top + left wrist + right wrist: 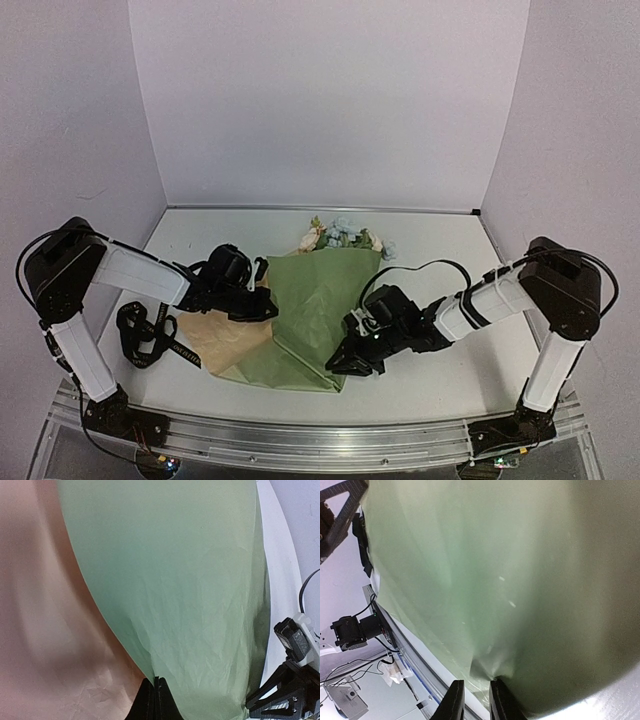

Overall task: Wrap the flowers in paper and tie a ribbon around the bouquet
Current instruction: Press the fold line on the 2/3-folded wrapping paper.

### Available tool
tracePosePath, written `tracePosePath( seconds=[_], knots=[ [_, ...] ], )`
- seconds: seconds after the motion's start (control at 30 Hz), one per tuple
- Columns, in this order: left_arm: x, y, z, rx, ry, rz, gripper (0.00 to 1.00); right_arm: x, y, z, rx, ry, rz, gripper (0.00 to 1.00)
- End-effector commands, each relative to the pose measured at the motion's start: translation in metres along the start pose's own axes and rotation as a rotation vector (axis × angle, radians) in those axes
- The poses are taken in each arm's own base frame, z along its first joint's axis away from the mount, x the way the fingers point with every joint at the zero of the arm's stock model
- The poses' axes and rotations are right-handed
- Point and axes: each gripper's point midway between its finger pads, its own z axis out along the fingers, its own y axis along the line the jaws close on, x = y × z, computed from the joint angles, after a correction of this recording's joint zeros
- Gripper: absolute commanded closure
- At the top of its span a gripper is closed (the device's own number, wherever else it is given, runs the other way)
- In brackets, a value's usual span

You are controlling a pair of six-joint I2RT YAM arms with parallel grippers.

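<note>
Under the paper, flowers half hidden.

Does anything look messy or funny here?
The ribbon lies in a tangled heap at the left side and is not tied on. The paper is creased, with one tan flap sticking out on its left.

Paper and ribbon on white table

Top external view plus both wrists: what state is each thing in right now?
paper: draped over the flowers, green face up, tan underside showing at left.
flowers: lying down, stems covered, blooms poking out the far end.
ribbon: loose heap left of the paper, untied.
left pincer: shut on the paper's edge.
right pincer: nearly closed at the paper's near edge; grip unclear.
</note>
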Motion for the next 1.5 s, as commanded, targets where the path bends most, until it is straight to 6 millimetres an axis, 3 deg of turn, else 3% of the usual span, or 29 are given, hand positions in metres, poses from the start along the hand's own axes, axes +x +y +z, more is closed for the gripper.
tracePosePath(
  seconds=[0.0, 0.13, 0.4, 0.7, 0.87, 0.97, 1.13, 1.23, 1.37, 1.47],
  knots=[
    [-0.003, 0.001, -0.003, -0.037, -0.021, 0.022, 1.00, 0.018, -0.009, -0.003, 0.043, 0.011, 0.003, 0.81],
    [0.000, 0.000, 0.000, -0.039, -0.013, 0.025, 1.00, 0.028, -0.011, -0.004, 0.050, 0.019, -0.013, 0.81],
    [0.000, 0.001, 0.003, -0.052, -0.008, 0.033, 1.00, 0.042, -0.041, 0.004, 0.118, 0.032, 0.004, 0.82],
    [-0.006, -0.004, -0.001, -0.056, -0.005, 0.059, 0.99, 0.050, -0.055, 0.009, 0.155, 0.035, -0.002, 0.82],
    [-0.018, -0.021, -0.034, -0.053, -0.034, 0.089, 0.73, 0.047, -0.054, 0.008, 0.157, 0.019, -0.006, 0.82],
    [-0.022, -0.038, -0.060, -0.051, -0.064, 0.123, 0.63, 0.045, -0.051, 0.010, 0.155, 0.017, -0.002, 0.82],
    [0.001, -0.075, -0.071, -0.010, -0.032, 0.162, 0.64, 0.044, -0.049, 0.010, 0.152, 0.008, 0.004, 0.82],
    [0.020, -0.091, -0.059, 0.061, 0.009, 0.146, 0.71, 0.042, -0.045, 0.010, 0.147, 0.002, 0.005, 0.82],
    [0.047, -0.094, -0.035, 0.120, 0.082, 0.123, 0.81, 0.041, -0.044, 0.010, 0.147, -0.004, 0.009, 0.83],
    [0.069, -0.091, -0.016, 0.151, 0.137, 0.107, 0.82, 0.039, -0.042, 0.010, 0.145, -0.010, 0.012, 0.83]
  ],
)
